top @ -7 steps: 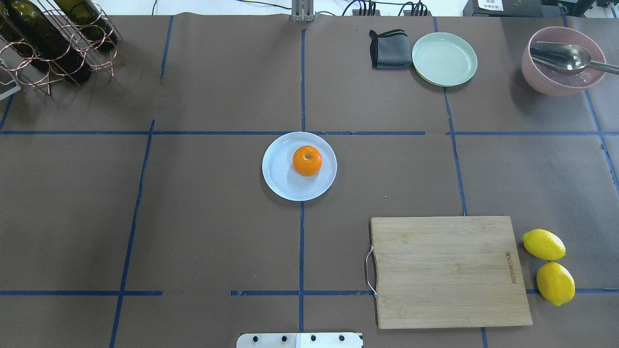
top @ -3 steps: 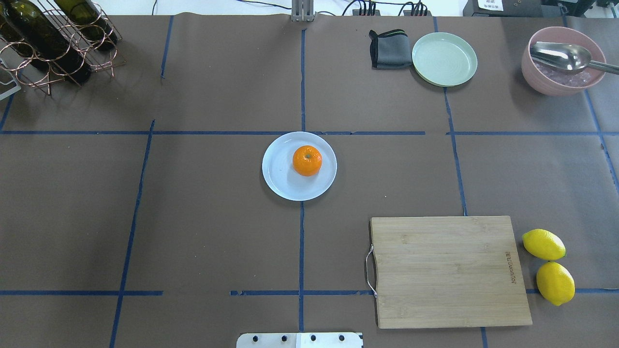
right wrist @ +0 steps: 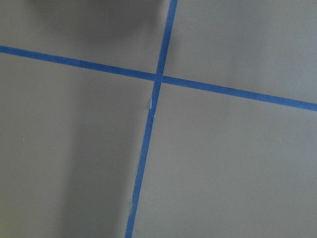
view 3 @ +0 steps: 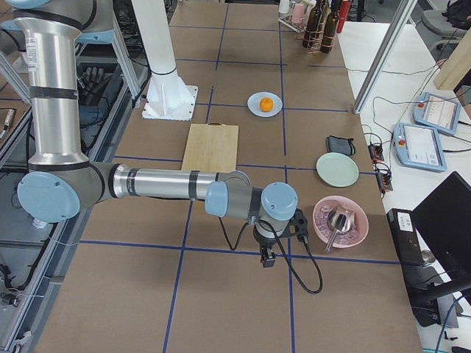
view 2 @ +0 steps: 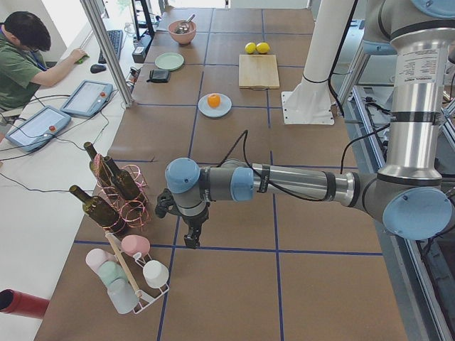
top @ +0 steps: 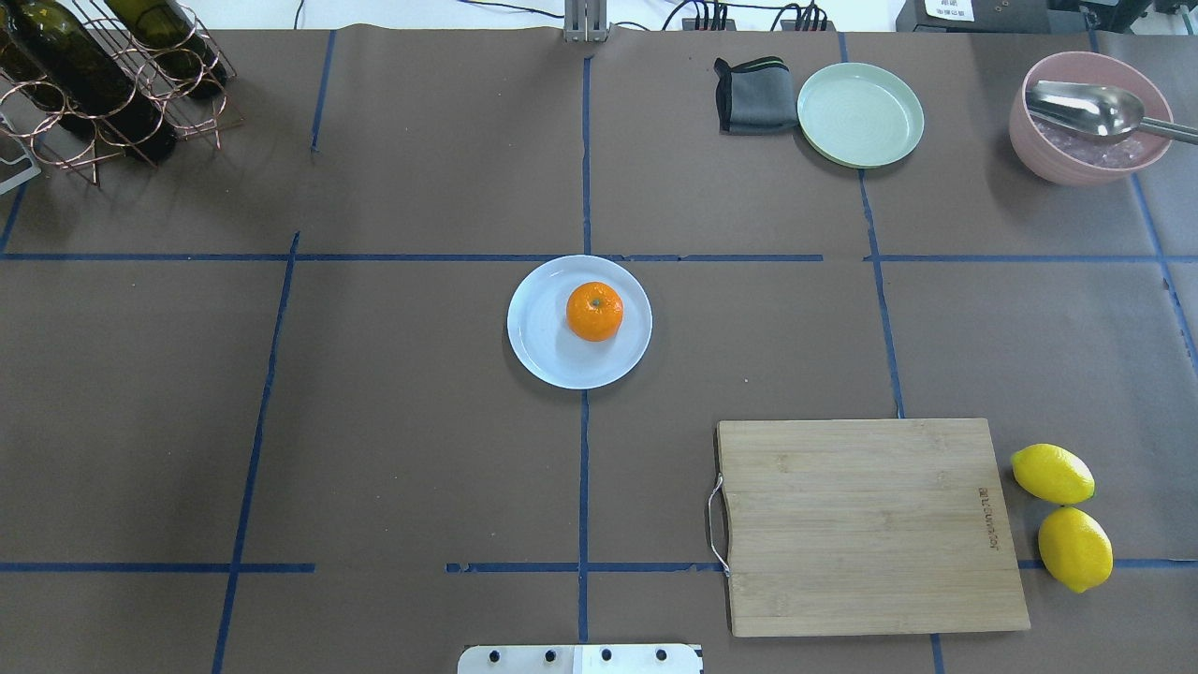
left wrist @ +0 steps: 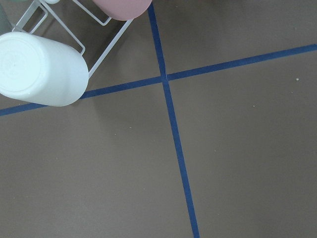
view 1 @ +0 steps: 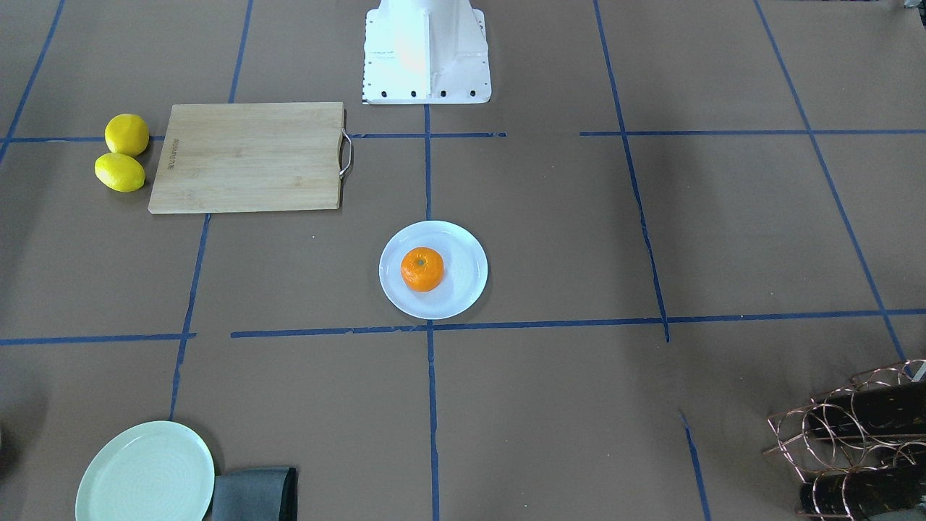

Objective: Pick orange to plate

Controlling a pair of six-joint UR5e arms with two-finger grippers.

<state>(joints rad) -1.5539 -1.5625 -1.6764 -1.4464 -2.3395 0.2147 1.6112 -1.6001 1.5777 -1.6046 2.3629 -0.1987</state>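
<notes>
Nothing shifted versus earlier overhead frames. Left arm parked, right arm moving slowly, at opposite table ends, well apart from fruit, probably retracted because job looks done. Left gripper (view 2: 192,238) hangs over tape cross near cup rack (view 2: 131,273); right gripper (view 3: 266,257) near pink bowl (view 3: 340,220); cannot tell whether either is apart or together. Cutting board (top: 870,524) bare. White plate (top: 524,346) at table centre. Orange (top: 594,312) rests on it, slightly off-centre, stem up.

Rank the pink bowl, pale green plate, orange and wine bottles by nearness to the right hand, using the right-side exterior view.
1. Pink bowl: just beside the right hand, toward the operators' edge.
2. Pale green plate: further along that same edge.
3. Orange: mid-table, on the white plate.
4. Wine bottles: at the table's far end.
</notes>
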